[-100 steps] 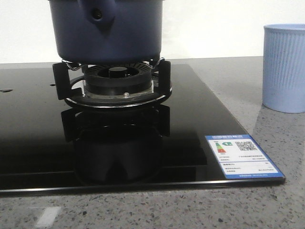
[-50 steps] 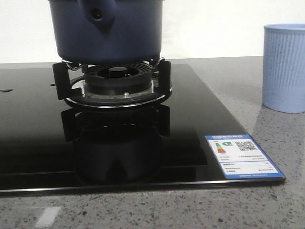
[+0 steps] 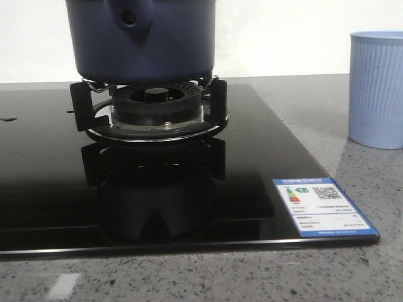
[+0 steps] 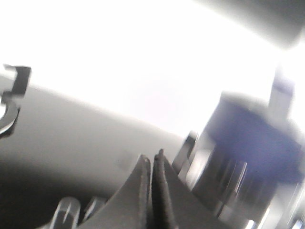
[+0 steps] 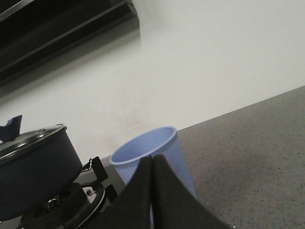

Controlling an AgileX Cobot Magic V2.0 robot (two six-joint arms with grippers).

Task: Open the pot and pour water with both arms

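The dark navy-blue pot (image 3: 141, 41) sits on the burner grate (image 3: 148, 107) of a black glass hob; its handle stub with the round hole (image 3: 129, 17) faces the front camera. In the right wrist view the pot (image 5: 33, 167) carries a glass lid (image 5: 31, 136). The left wrist view is blurred and shows the pot (image 4: 252, 148) ahead of the fingers. My left gripper (image 4: 151, 160) is shut and empty. My right gripper (image 5: 151, 160) is shut and empty, just in front of the pale blue ribbed cup (image 5: 157, 148). Neither gripper shows in the front view.
The pale blue cup (image 3: 376, 88) stands on the grey speckled counter (image 3: 352, 157) right of the hob. The hob's glass (image 3: 50, 176) carries a blue label (image 3: 321, 204) at its front right corner. A white wall is behind.
The front view has shifted very slightly; pot, hob and cup stay in place. No gripper enters the front view.
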